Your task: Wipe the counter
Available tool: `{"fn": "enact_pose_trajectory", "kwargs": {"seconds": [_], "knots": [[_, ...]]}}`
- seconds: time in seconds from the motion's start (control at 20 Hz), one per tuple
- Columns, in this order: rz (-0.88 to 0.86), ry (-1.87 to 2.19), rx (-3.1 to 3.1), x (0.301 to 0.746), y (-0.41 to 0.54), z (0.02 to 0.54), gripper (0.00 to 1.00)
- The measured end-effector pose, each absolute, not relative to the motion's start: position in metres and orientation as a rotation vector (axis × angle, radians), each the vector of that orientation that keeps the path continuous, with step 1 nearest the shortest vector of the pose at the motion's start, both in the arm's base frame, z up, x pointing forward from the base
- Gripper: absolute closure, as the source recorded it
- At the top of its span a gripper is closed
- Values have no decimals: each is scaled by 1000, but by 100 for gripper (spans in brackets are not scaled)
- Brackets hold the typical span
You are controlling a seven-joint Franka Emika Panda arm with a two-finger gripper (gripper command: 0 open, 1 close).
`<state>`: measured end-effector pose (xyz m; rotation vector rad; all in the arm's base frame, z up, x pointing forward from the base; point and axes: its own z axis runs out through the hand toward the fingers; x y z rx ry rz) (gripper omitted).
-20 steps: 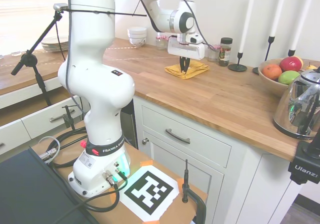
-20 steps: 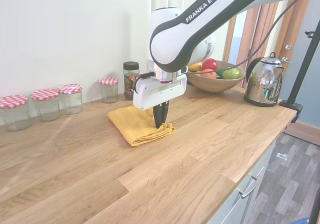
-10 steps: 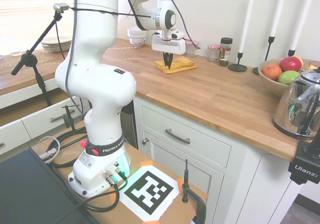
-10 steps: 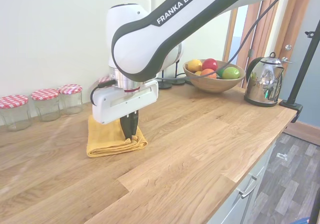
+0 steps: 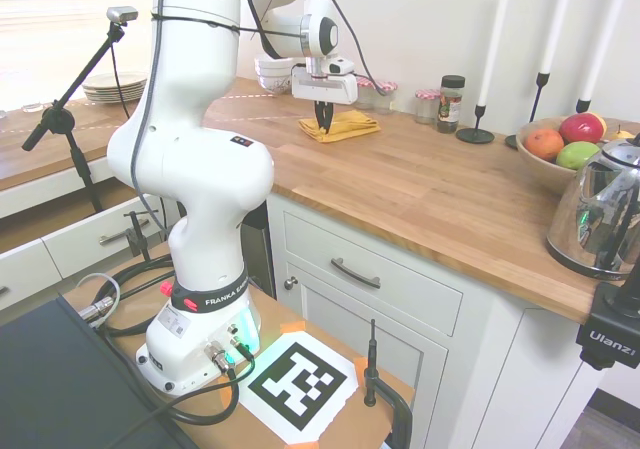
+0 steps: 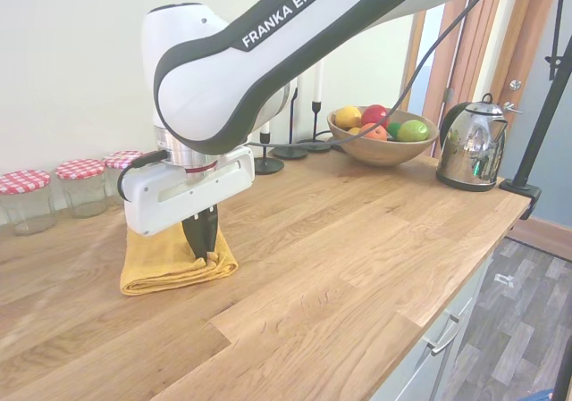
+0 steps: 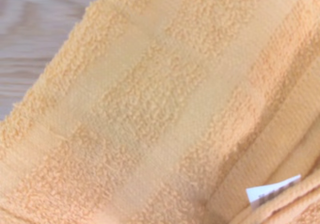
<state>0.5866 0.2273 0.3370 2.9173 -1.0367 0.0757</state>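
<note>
on counter (image 6: pixel 357 240), hand (image 6: pixel 202 256) gripping towel (image 6: pixel 156 260)

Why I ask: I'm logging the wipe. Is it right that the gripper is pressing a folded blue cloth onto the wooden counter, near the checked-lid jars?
Not quite: the cloth is yellow, not blue, as the second exterior view and the wrist view show. The rest holds: the gripper presses it, folded, onto the wooden counter near the checked-lid jars.

The counter (image 6: pixel 375 240) bears a folded yellow towel (image 6: pixel 161 263), jars (image 6: pixel 80 185), kettle (image 6: pixel 469 146).
</note>
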Motion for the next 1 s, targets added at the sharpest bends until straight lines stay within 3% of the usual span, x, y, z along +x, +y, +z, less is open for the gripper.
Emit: {"fn": "enact_pose_trajectory", "kwargs": {"seconds": [0.05,0.1,1.0], "knots": [[76,-1033,2918,586,231,337,100],[73,-1029,2917,585,234,337,0],[58,-1036,2903,584,233,341,0]]}}
